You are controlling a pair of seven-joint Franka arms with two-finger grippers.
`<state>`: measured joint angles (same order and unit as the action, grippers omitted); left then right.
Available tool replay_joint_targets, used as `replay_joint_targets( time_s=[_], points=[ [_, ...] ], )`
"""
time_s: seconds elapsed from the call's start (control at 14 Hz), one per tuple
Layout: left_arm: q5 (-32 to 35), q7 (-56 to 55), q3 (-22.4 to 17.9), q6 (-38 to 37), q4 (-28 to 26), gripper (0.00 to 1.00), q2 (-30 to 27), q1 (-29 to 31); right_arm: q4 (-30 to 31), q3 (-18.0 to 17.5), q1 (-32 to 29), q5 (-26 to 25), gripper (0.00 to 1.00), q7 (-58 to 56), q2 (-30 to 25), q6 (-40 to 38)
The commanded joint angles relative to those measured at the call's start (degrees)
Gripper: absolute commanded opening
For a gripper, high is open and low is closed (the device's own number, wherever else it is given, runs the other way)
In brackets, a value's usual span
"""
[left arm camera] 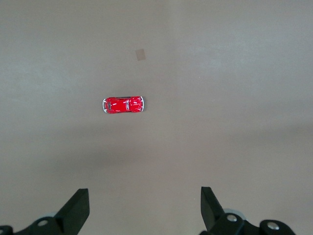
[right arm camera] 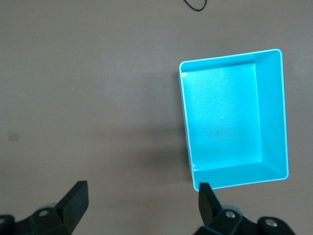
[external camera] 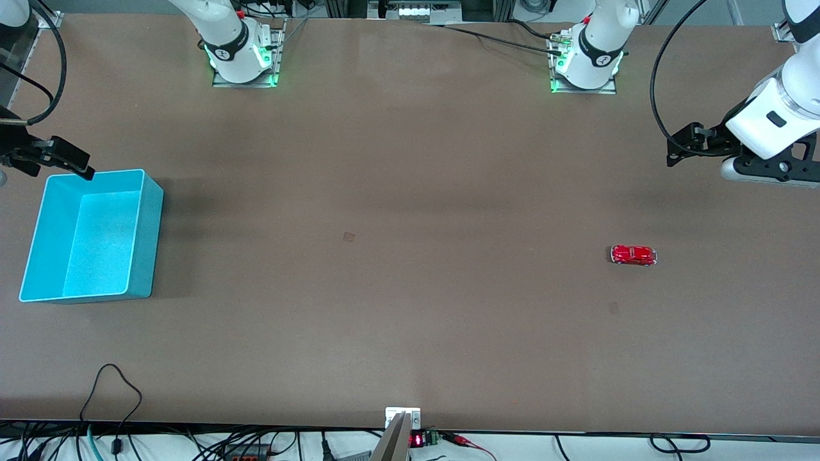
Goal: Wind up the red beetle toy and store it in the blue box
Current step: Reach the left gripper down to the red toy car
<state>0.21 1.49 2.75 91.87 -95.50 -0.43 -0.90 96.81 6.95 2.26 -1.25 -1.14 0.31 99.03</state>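
Nearest the front camera among the task's things, the blue box (external camera: pixel 90 235) stands empty at the right arm's end of the table, close to that end's edge. Well apart from it, toward the left arm's end, the red beetle toy (external camera: pixel 633 255) sits on the bare table (external camera: pixel 384 288), untouched. Nothing of the task looks done yet: winding, lifting and storing all remain. High over the table near the toy, the left gripper (left arm camera: pixel 144 208) hangs with fingers spread wide and holds nothing. Over the box's farther corner, the right gripper (right arm camera: pixel 142 205) is likewise spread and empty. Open tabletop surrounds the toy on all sides, as far as I can judge, so an approach has plenty of room.
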Motion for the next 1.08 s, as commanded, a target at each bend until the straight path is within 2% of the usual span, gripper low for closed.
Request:
replay_joint_targets(
  time_s=[0.0,0.36,0.79,1.0],
  points=[
    [1.28,0.27,-0.11,-1.17,1.28,1.0,0.08,-0.42,-1.1,0.0,0.03,-0.25,1.0,0.08,0.39,-0.33],
    [1.55,0.61,-0.02,-1.35,1.28,1.0,0.08,-0.51,-1.27,0.0,0.03,0.02,1.0,0.0,0.39,-0.77],
    [1.02,0.88,-0.2,-4.94,1.19,1.0,0.42,-0.25,-1.27,0.0,0.03,0.02,1.0,-0.88,0.39,-0.77],
    [0.23,1.05,-0.2,-13.18,0.84,1.0,1.04,-0.42,-1.19,0.0,0.03,0.02,1.0,-0.79,0.39,-0.86]
  ],
)
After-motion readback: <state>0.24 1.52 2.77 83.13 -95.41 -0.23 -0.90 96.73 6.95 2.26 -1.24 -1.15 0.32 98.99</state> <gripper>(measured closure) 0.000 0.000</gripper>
